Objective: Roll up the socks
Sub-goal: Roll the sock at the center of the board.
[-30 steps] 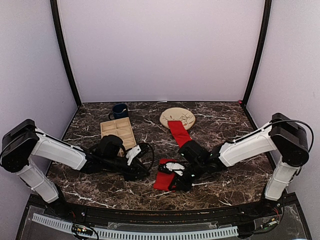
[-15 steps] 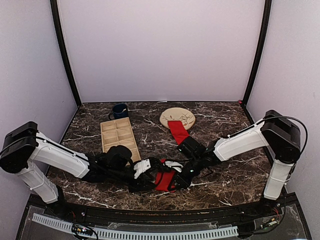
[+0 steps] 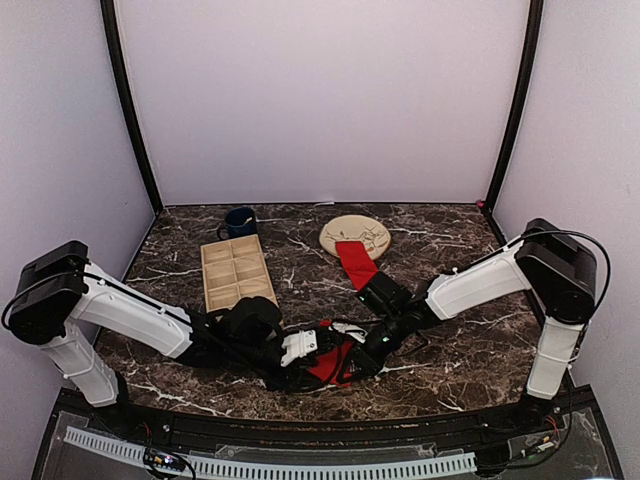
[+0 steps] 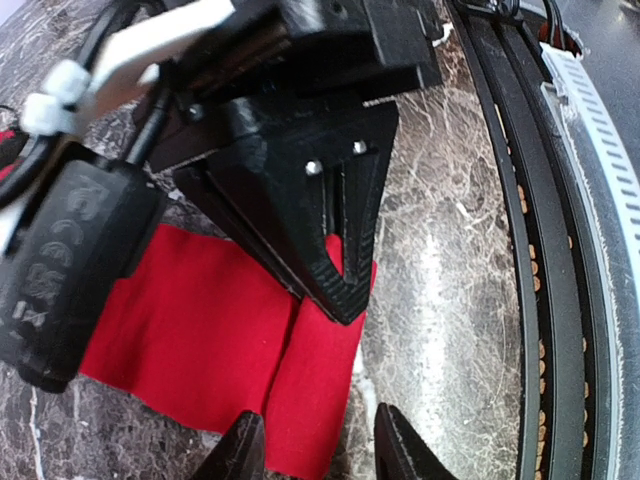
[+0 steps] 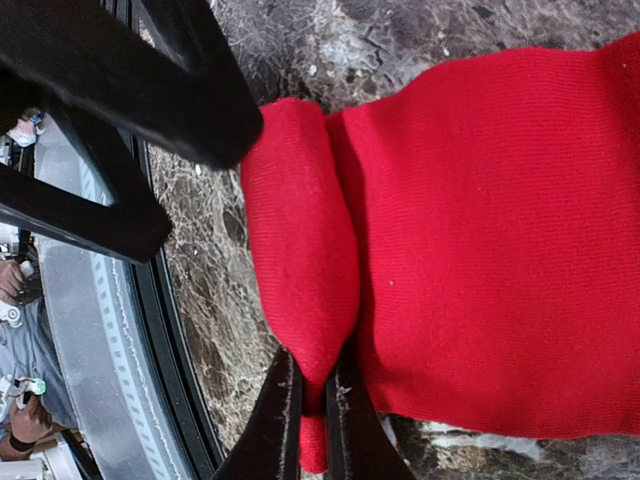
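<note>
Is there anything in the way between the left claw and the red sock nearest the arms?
Nothing visible. The folded edge of the near sock lies right at the open tips of the left gripper. The right gripper is shut on that same fold just beyond, close but not between them.

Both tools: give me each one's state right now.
Left tool: open, astride the near sock's folded edge.
Right tool: closed, pinching the near sock's fold.

Red socks point(image 3: 355, 262): two
Beige plate point(image 3: 368, 232): one
Wooden compartment tray point(image 3: 204, 272): one
Blue mug point(image 3: 240, 221): one
Robot arms point(image 3: 125, 308): two
Marble bench point(image 3: 450, 240): one
</note>
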### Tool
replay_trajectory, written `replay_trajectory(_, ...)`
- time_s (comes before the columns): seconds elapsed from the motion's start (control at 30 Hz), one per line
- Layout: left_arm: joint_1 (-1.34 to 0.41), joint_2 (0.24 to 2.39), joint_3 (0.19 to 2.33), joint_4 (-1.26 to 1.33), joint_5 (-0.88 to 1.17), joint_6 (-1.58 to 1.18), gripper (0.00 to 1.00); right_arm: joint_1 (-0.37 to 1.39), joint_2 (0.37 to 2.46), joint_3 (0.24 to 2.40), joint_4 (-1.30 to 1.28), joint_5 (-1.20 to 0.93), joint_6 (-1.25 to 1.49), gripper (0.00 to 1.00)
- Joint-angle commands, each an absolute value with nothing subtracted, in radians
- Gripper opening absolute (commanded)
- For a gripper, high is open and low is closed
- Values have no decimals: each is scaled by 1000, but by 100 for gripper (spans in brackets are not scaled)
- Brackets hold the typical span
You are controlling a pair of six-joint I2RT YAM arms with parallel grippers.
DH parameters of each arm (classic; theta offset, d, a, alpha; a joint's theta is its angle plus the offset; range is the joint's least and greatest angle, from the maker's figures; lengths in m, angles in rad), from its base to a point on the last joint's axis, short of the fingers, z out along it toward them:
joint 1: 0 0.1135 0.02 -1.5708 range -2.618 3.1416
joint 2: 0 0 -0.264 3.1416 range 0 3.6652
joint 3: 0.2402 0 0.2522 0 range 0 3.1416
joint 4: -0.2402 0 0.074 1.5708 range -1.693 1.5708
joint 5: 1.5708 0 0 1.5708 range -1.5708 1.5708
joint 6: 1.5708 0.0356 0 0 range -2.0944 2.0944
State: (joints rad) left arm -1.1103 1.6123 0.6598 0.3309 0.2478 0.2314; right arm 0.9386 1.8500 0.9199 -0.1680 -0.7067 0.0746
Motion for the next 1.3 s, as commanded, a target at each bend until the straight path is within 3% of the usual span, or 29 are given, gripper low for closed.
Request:
replay_trajectory(0.0,-1128,1638,695,276,230,277,40,927,1876,937,-189,-749,87,0)
replay_trajectory(0.53,-1141,1709,743,248,181,328,37,920,1887,933,-184,-798,90,0)
replay_trajectory(0.83,-1141,1729,765,209,203,343,28,919,1890,928,-187,-807,88,0)
replay_trajectory(1.17,-1141,1746,795,146,240,356,6,917,1887,922,-188,-803,89,0)
replay_trajectory(1.27,-1139,1752,811,116,261,355,1,916,1882,919,-185,-794,92,7)
